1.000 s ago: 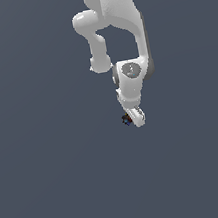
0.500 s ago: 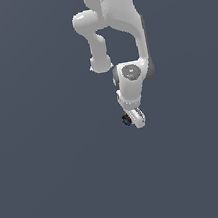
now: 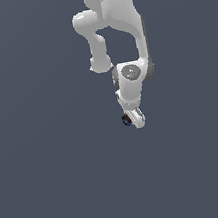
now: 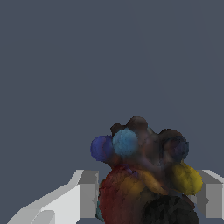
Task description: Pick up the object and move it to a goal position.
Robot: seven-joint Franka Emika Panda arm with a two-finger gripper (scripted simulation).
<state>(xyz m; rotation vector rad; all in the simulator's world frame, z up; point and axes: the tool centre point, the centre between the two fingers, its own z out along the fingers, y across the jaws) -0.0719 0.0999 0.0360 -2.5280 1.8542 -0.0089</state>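
In the exterior view the object (image 3: pixel 127 120) is a tiny dark lump with red and blue specks, sitting at the tip of the white arm's gripper (image 3: pixel 131 121). The wrist view shows the object (image 4: pixel 144 175) close up as a dark knobbly lump with blue, red and yellow bulges. It sits wedged between the two white fingers (image 4: pixel 87 194), one on each side. The gripper (image 4: pixel 146 197) is shut on it. The object's lower part runs out of the wrist picture.
A plain grey-blue surface fills both views around the arm. The white arm (image 3: pixel 116 23) reaches down from the exterior view's top centre. Nothing else shows.
The gripper with the object has stayed in about the same place in the exterior view over the last second. The grasp looks the same.
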